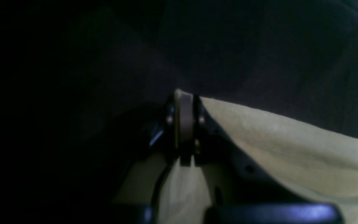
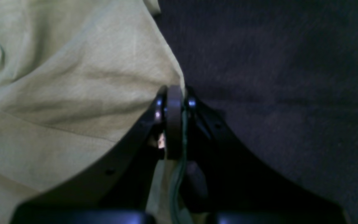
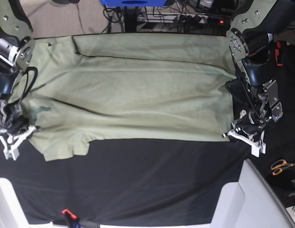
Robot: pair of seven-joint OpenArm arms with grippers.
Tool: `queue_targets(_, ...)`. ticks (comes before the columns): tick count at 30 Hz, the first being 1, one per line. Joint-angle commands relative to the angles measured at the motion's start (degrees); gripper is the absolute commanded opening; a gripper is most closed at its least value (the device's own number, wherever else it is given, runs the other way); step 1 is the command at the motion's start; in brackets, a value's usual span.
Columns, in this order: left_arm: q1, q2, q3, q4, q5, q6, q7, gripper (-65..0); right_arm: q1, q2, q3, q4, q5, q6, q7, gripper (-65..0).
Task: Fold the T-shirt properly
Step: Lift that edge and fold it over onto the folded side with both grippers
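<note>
Sage-green T-shirt point(image 3: 133, 90) lies crosswise between us; left gripper point(image 3: 231, 135) and right gripper point(image 3: 29, 128) each clamp its near edge.

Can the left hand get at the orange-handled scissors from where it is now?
Probably not yet. The left hand is shut on the T-shirt corner, so it would have to let go first. The scissors lie apart on its outer side, nothing between.

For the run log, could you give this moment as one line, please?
pale sage-green cotton T-shirt: spread on black cloth | left gripper: shut on hem | right gripper: shut on shoulder edge
</note>
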Motion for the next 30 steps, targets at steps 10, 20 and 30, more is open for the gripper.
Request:
queue_targets(10,-1.52,-0.73,0.06,1.8,-1.14,-0.24,-1.34,-65.0,3.73,1.01,-0.23,0.83,0.39,0.3,5.33,-64.8)
queue_targets(20,-2.13,-0.65,0.06,4.61,-1.14,-0.24,-1.34,-65.0,5.31,0.92,-0.23,0.48,0.39,0.3,8.58,-64.8)
queue_targets(30,-2.04,-0.56,0.06,4.7,-1.14,-0.24,-1.51,-65.0,4.17,1.01,-0.23,0.48,0.3,0.3,11.83,-64.8)
